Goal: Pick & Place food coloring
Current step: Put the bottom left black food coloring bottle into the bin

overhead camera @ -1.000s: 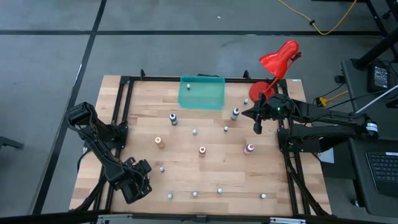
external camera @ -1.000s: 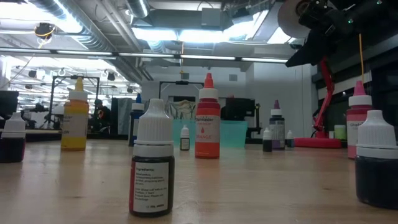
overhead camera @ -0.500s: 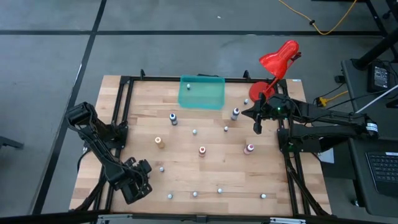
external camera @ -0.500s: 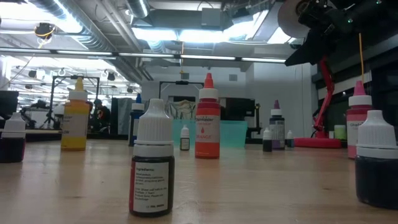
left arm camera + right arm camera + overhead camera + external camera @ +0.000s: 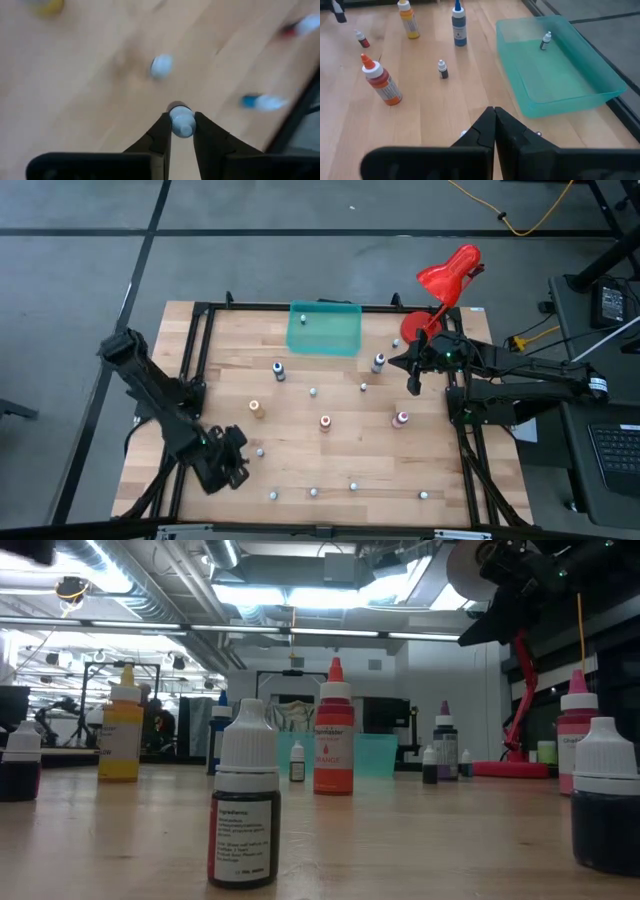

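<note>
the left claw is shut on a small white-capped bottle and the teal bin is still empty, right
Not quite. The teal bin is not empty: the right wrist view shows one small bottle standing inside it. The rest holds: in the left wrist view the left claw is shut on a small white-capped bottle.

Two dark jointed arms, black jaws

count from above: five taller coloured bottles (image 5: 325,421) on the table (image 5: 230,350). at least seven small white-capped bottles (image 5: 313,391) loose on the wood, one more in the single teal bin (image 5: 340,340), one more in my left gripper (image 5: 181,116). one red lamp (image 5: 447,275).
</note>
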You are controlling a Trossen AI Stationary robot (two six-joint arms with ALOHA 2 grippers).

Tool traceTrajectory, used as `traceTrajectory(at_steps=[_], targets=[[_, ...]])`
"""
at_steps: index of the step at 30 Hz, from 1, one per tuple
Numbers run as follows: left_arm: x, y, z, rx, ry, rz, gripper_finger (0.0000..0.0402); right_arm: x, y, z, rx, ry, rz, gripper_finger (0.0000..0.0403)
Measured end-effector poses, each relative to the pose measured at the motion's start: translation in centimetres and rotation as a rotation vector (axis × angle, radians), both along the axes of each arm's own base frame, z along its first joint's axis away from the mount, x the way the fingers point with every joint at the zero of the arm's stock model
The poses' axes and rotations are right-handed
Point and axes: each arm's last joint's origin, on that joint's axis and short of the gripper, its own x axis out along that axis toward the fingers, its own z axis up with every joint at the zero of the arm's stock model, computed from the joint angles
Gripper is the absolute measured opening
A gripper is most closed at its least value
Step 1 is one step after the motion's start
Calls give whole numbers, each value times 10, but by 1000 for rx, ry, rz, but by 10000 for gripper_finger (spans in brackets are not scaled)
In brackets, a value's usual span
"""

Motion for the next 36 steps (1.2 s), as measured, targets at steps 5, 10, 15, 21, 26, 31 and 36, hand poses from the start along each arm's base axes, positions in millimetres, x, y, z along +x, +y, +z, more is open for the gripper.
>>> traceTrajectory(at_steps=[5, 10, 15, 21, 26, 31, 36], targets=[[14, 39, 50, -16, -123, 6, 53, 0, 0, 0, 4, -4, -3, 12], [30, 89, 94, 107, -154, 30, 53, 2, 0, 3, 17, -44, -15, 12], [51, 142, 119, 146, -135, -19, 53, 4, -2, 10, 51, -126, -45, 12], [73, 207, 136, 197, -130, -28, 54, 5, -7, 13, 57, -172, -81, 12], [97, 255, 144, 230, -122, -52, 54, 6, -7, 24, -35, -199, -39, 12], [126, 295, 142, 232, -46, -58, 54, 5, -7, 55, -203, -248, 16, 12], [152, 328, 130, 205, -7, -67, 54, 0, -10, 83, -343, -294, 26, 12]])
